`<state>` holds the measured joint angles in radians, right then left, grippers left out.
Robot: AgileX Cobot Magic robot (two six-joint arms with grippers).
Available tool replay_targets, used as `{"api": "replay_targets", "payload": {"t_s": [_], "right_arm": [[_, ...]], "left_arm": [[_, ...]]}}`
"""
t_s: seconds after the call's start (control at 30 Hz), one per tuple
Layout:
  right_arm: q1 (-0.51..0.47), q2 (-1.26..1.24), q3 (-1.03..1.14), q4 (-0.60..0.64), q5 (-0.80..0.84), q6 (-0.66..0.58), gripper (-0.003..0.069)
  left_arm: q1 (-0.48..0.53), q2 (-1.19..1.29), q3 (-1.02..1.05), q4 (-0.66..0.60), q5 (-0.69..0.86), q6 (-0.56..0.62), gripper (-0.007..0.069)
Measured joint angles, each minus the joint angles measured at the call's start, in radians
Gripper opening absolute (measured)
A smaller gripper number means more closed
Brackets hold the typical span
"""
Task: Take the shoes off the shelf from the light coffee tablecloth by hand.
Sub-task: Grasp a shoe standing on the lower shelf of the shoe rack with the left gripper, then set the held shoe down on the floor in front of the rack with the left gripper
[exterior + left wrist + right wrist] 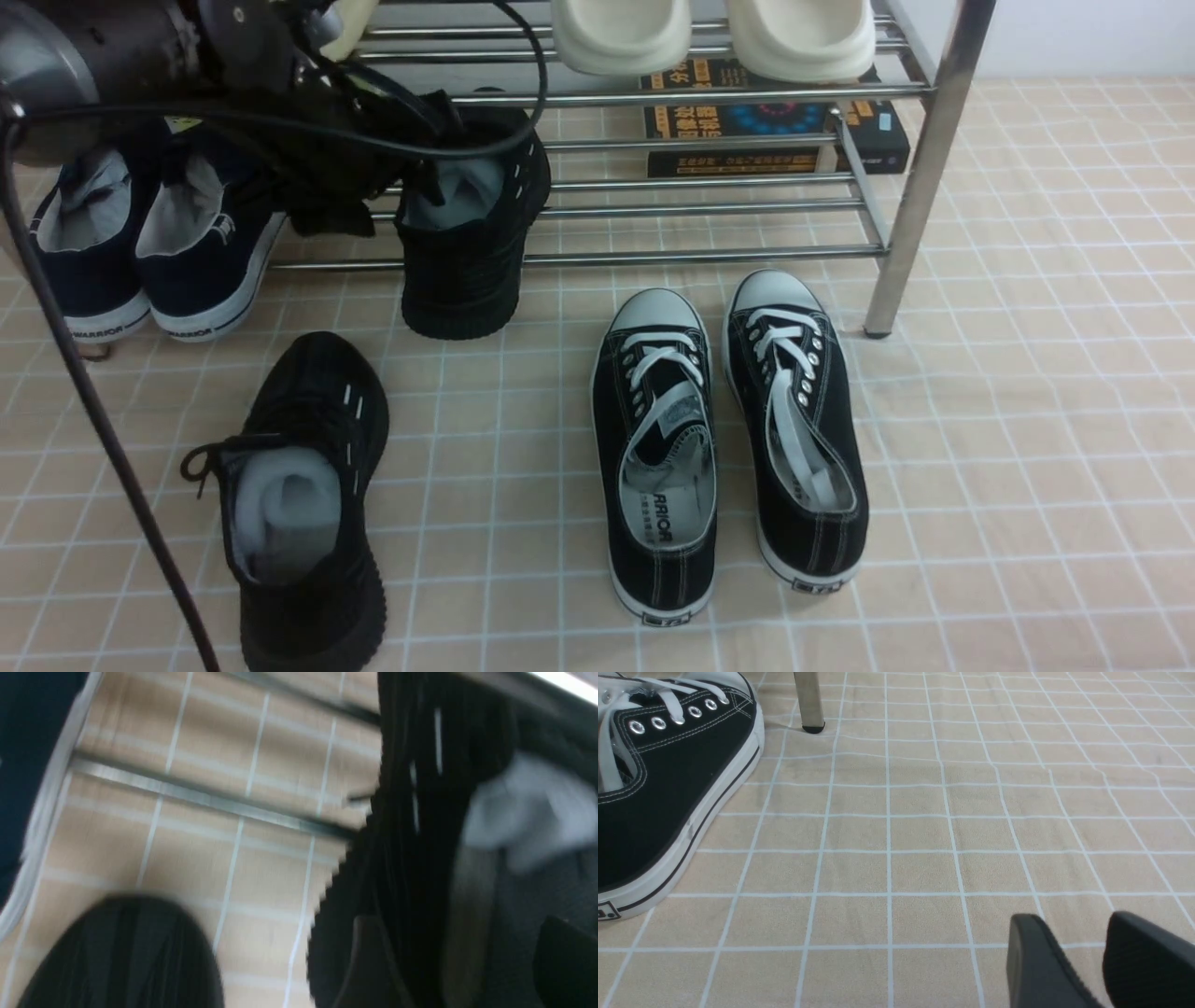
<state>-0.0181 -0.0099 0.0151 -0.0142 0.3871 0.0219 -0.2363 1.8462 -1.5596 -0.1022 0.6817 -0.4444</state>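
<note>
light coffee tablecloth (1027, 420), gridded in thin white lines, spreads under everything we see. we start at the left gripper (462, 933). in its blurred wrist view we make out two dark fingers (369, 961) standing apart, one outside the ribbed sole wall and one over the pale-stuffed opening of the tilted knit sneaker (467, 252). they straddle the shoe's side, but whether they pinch it or only bracket it we cannot tell.

that sneaker sits right at the fingers, at the front of the silver shoe rack (924, 177), on its lower tier. its long axis runs steeply front to back, heel low by the front rail and toe raised over the rails behind. whether the heel touches the cloth we cannot say. we judge the coming move to be a pull toward us and down along that axis, and the left arm is plainly the nearer one.

the second knit sneaker (303, 509) already lies flat on the cloth, in front and to the left, toe toward the rack. navy canvas shoes (201, 271) sit on the same tier just left of the gripper, and we think they could snag. farther right, black canvas sneakers (822, 523) rest on the cloth. the right gripper (1073, 919) hovers low over bare cloth, fingers parted with nothing between them, well apart from the knit pair.
</note>
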Motion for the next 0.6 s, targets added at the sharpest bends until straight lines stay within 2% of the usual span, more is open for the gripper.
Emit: {"api": "replay_targets", "payload": {"t_s": [0.13,0.27,0.3,0.33,0.4,0.6], "right_arm": [[0.0,0.0,0.0,0.0,0.0,0.0,0.0239],[0.0,0.0,0.0,0.0,0.0,0.0,0.0239],[0.0,0.0,0.0,0.0,0.0,0.0,0.0239],[0.0,0.0,0.0,-0.001,0.0,0.0,0.0239],[0.0,0.0,0.0,-0.001,0.0,0.0,0.0239],[0.0,0.0,0.0,-0.001,0.0,0.0,0.0239]], "left_arm": [[0.0,0.05,0.0,-0.007,-0.01,0.0,0.0451],[0.0,0.063,0.0,-0.023,-0.002,0.009,0.0195],[0.0,0.063,0.0,-0.023,-0.001,0.009,0.0195],[0.0,0.063,0.0,-0.023,0.002,0.009,0.0088],[0.0,0.057,0.0,-0.023,0.012,0.011,0.003],[0.0,0.0,0.0,-0.019,0.116,0.011,0.0014]]}}
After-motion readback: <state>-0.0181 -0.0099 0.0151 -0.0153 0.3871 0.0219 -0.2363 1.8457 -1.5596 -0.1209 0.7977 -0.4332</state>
